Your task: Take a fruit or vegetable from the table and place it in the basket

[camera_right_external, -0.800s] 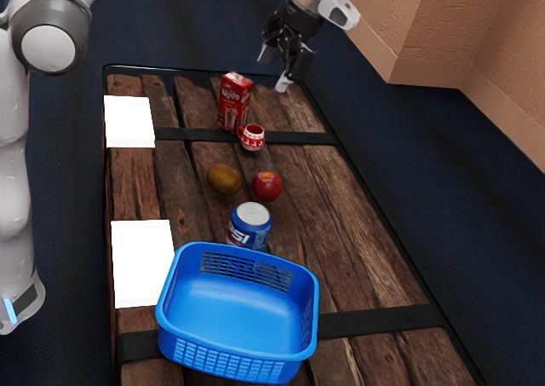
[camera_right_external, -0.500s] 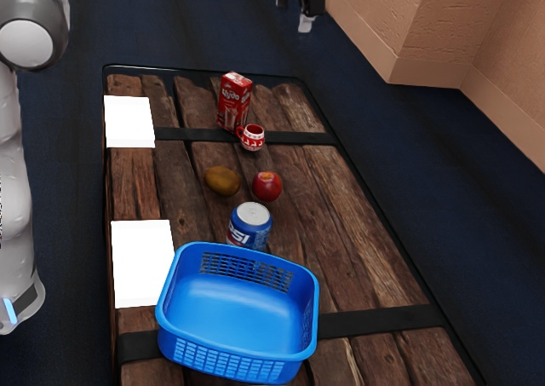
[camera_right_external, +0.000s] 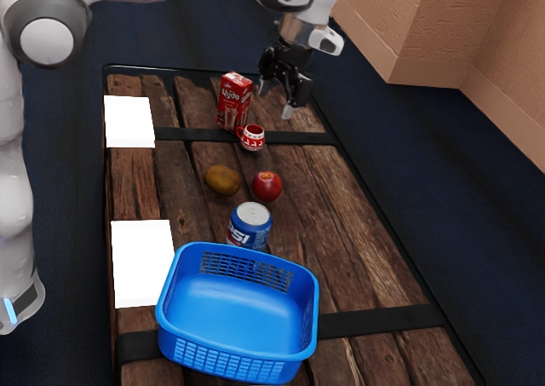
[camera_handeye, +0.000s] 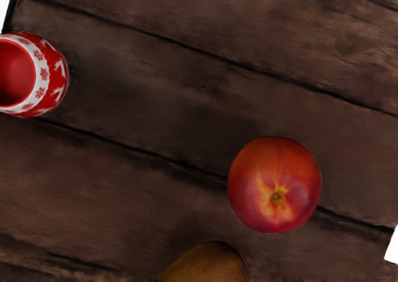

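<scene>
My gripper (camera_right_external: 275, 100) hangs above the table's far part, beyond the fruit and near the red mug, its fingers apart and nothing between them. The red-orange peach-like fruit (camera_right_external: 266, 186) rests on the planks beside a brown oval fruit or vegetable (camera_right_external: 222, 181). Nearer the exterior view's bottom is the blue basket (camera_right_external: 238, 360), with a bare floor inside. Seen from my hand, the red fruit (camera_handeye: 274, 184) lies below, with part of the brown one (camera_handeye: 207, 266) close by.
A blue soda can (camera_right_external: 250, 226) stands between the fruit and the basket. The red mug (camera_right_external: 252, 137) sits beside a red drink carton (camera_right_external: 234, 101); the wrist view also has the mug (camera_handeye: 53, 76). Two white rectangles (camera_right_external: 129, 122) lie along the table's edge at the exterior view's left.
My hand first rose out toward the exterior view's top, then came back lower over the table's far part. The brown item shifted slightly toward the exterior view's left; the basket stayed put.
</scene>
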Available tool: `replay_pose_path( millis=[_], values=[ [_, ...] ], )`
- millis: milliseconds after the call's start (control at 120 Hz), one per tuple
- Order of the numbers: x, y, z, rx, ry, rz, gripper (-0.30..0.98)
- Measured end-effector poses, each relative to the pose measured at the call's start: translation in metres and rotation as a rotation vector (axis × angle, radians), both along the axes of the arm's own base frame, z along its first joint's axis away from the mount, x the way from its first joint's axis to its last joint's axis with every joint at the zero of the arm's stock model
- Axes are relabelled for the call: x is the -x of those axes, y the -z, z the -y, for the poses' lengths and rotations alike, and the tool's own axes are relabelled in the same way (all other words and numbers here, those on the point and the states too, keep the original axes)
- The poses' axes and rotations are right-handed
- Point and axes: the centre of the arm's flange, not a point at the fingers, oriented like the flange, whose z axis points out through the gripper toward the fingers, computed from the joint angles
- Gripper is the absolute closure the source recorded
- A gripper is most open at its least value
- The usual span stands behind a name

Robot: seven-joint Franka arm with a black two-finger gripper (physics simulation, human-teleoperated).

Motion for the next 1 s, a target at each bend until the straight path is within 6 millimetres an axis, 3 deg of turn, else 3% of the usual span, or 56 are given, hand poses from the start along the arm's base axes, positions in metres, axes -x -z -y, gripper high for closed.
replay_pose_path(
  millis=[67,183,367,550,650,733,892,1000],
  values=[
    [0.004,0.041,0.007,0.012,0.016,-0.014,0.0],
    [0.001,0.089,0.019,0.016,0.052,0.004,0.0],
    [-0.001,0.133,0.047,0.011,0.123,0.048,0.0],
    [-0.003,0.151,0.093,0.008,0.222,0.091,0.0],
    [-0.005,0.151,0.106,0.006,0.253,0.115,0.0],
    [-0.004,0.145,0.103,0.001,0.253,0.136,0.0],
    [0.007,0.139,0.078,-0.012,0.213,0.154,0.0],
    [0.012,0.138,0.079,-0.016,0.217,0.158,0.0]
  ],
)
